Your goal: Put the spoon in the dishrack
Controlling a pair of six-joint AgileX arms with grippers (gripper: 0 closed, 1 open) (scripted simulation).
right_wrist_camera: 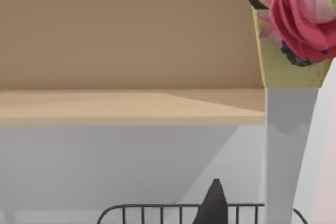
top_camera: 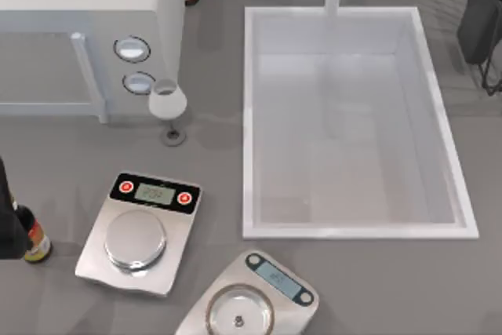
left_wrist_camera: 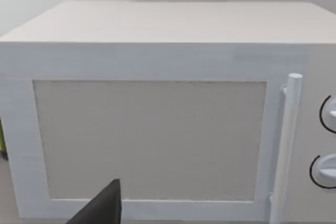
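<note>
The spoon is out of view. The dishrack (right_wrist_camera: 157,212) shows in the right wrist view as a row of thin dark wires against a white wall, with a dark tip of my right gripper (right_wrist_camera: 212,205) just in front of it. From above, my right arm (top_camera: 480,13) hangs at the far right back corner, over thin dark wires of the dishrack (top_camera: 491,78). My left arm (top_camera: 6,221) sits at the table's left edge. A dark tip of my left gripper (left_wrist_camera: 105,205) faces the microwave door.
A large white sink basin (top_camera: 248,115) fills the middle right. A white microwave (top_camera: 86,5) stands at the back left, a wine glass (top_camera: 168,103) before it. Two scales (top_camera: 140,231) (top_camera: 251,300) lie in front, a bottle (top_camera: 35,242) at the left. A pink flower (right_wrist_camera: 299,9) is above the rack.
</note>
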